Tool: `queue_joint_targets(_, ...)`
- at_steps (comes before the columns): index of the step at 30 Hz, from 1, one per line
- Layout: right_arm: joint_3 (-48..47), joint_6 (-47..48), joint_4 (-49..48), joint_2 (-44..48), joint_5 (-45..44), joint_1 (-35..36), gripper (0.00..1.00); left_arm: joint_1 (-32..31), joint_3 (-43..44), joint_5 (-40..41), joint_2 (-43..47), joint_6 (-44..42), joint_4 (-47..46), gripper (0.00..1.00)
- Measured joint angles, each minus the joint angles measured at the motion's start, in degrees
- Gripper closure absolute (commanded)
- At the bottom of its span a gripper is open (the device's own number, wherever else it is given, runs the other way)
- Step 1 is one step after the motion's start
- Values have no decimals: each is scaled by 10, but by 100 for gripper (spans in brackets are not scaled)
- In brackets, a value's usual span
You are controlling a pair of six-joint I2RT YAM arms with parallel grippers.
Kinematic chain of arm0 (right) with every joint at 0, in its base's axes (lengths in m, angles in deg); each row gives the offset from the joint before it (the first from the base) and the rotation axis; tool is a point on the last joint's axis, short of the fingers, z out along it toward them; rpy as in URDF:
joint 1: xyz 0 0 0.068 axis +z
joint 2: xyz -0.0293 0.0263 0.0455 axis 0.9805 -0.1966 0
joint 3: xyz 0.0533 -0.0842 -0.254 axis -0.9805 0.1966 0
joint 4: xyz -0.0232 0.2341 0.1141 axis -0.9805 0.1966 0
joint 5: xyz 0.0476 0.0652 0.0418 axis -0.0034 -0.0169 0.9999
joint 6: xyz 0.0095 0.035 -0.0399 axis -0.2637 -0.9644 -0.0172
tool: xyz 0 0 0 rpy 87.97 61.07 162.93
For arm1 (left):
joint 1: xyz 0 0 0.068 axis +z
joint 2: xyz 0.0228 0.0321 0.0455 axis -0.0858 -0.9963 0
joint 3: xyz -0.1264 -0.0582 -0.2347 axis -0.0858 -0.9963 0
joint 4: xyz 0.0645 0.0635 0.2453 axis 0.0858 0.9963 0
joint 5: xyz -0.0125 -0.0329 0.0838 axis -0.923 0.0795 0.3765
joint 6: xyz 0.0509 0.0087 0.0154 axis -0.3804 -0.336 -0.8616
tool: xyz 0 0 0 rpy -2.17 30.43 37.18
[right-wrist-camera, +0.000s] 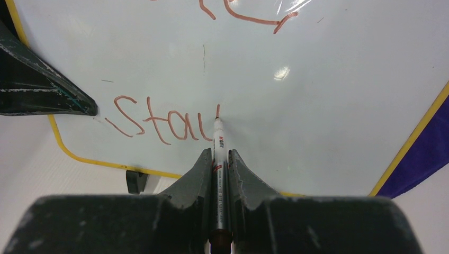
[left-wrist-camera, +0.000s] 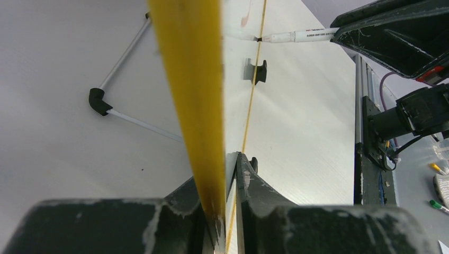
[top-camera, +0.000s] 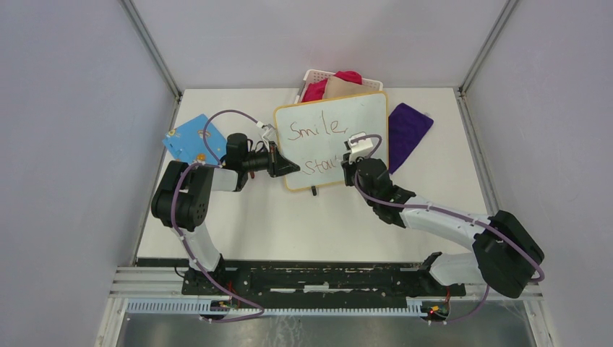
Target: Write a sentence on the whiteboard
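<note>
Your left gripper [top-camera: 289, 168] is clamping the whiteboard [top-camera: 365, 116] by its left rim; the board's sitting toward the back of the table [top-camera: 303, 224]. Your right gripper [right-wrist-camera: 220, 159] is pinching a marker [right-wrist-camera: 218, 138], tip touching the sentence [right-wrist-camera: 159, 124] right after "Sta", under "Smile,".

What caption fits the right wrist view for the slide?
Right hand holds marker, tip on whiteboard, partway through second line of red sentence.
</note>
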Motion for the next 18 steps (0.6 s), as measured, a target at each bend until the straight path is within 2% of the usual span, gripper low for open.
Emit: queue_joint_targets(18,42,-14,1,6,19,12,100,0,0,0,0,0,0,98)
